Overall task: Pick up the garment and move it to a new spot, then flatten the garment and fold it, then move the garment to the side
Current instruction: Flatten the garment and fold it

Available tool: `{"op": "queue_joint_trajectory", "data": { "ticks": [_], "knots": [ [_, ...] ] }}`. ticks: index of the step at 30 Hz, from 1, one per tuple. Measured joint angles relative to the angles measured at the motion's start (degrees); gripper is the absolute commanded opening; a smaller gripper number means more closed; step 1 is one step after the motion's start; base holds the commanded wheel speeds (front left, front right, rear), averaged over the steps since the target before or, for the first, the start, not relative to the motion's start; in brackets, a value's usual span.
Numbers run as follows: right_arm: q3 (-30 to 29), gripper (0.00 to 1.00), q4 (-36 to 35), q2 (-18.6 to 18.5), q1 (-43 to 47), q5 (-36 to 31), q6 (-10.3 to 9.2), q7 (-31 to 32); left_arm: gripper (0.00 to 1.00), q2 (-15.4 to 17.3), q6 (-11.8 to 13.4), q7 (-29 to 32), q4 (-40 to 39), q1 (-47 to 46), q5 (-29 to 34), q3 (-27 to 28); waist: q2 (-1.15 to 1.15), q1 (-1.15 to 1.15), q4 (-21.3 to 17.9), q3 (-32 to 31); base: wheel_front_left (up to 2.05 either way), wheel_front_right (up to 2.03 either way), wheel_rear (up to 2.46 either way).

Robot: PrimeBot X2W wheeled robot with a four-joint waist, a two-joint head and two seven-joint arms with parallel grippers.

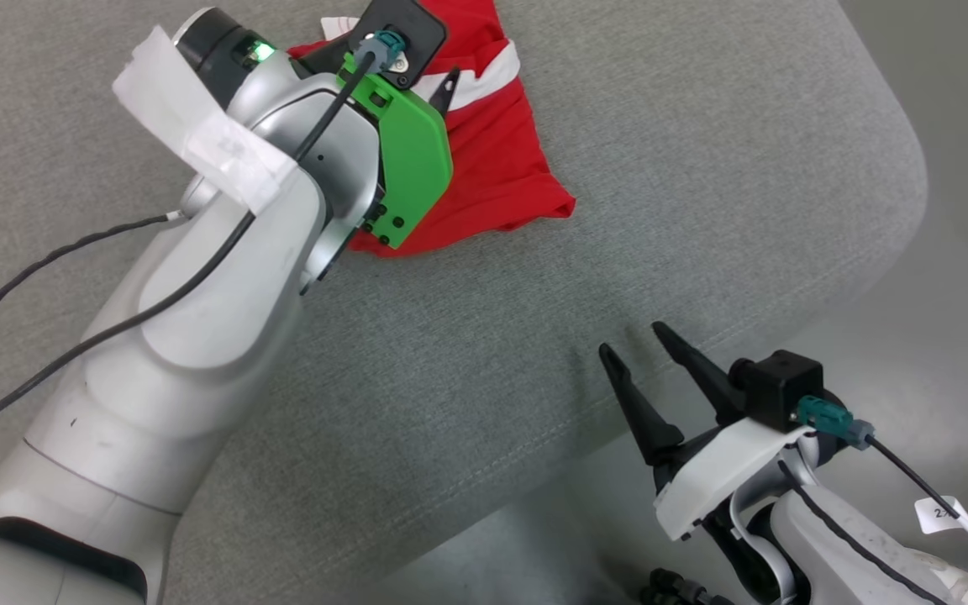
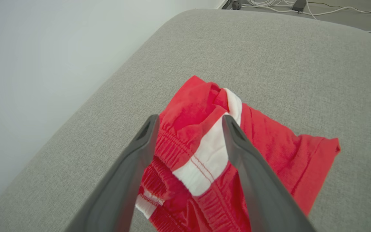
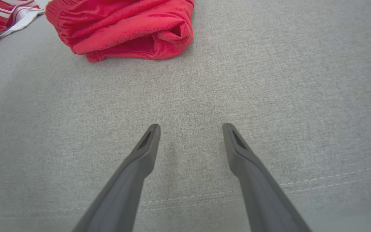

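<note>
Toward the far edge of the grey cushion (image 1: 702, 168) the red garment (image 1: 501, 168) lies bunched, seemingly light and limp, best pinched at its gathered waistband (image 2: 166, 141) beneath the spread fingers of the left gripper (image 2: 190, 120); the right gripper (image 1: 633, 338), fingers likewise spread and empty, hangs at the near edge.

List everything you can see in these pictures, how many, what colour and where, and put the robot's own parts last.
garment: one, red with a white band, lying crumpled on the cushion
striped cloth: one, red with white stripes, at the top left of the right wrist view
cushion: one, grey fabric, under the garment
floor: one, pale grey, beside the cushion
wall: one, pale, along the cushion's side in the left wrist view
cables: several, white and black, on the floor beyond the cushion
paper tag: one, white, on the right arm's cable
left gripper: one, dark fingers, open over the garment
right gripper: one, dark fingers, open at the cushion's near edge, apart from the garment
</note>
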Motion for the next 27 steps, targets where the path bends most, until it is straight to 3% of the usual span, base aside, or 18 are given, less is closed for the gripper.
{"op": "queue_joint_trajectory", "data": {
  "ticks": [21, 22, 24, 25, 27],
  "knots": [
    [1.67, 1.0, 3.23, 2.21, 1.21, 0.1, 0.88, -1.24, 1.0, -0.91, -0.43, 3.28, 11.2, -6.0, -1.82, 0.52, 0.0, 0.0, -4.72, -0.67, 0.0, 0.0, 0.0],
    [1.67, 1.0, 3.31, 2.27, 1.21, 0.11, 1.02, -1.42, 0.88, -1.01, -0.43, 3.15, 11.33, -6.33, -1.89, 0.71, 0.0, 0.0, -4.79, -0.53, 0.0, 0.0, 0.0],
    [1.66, 1.0, 3.55, 2.48, 1.21, 0.2, 1.05, -1.74, 0.49, -1.14, -0.43, 2.41, 12.33, -6.81, -2.08, 0.78, 0.0, 0.0, -4.94, -0.37, 0.0, 0.0, 0.0],
    [1.65, 1.0, 3.65, 2.49, 1.21, 0.21, 1.22, -1.75, 0.44, -1.15, -0.43, 2.41, 12.95, -6.81, -2.21, 0.77, 0.0, 0.0, -4.98, -0.34, 0.0, 0.0, 0.0],
    [1.49, 1.0, 3.93, 2.49, 1.21, 0.41, 1.34, -1.9, 0.49, -1.16, -0.43, 2.34, 13.72, -6.81, -2.25, 0.78, 0.0, 0.0, -5.02, -0.25, 0.0, 0.0, 0.0]
  ]
}}
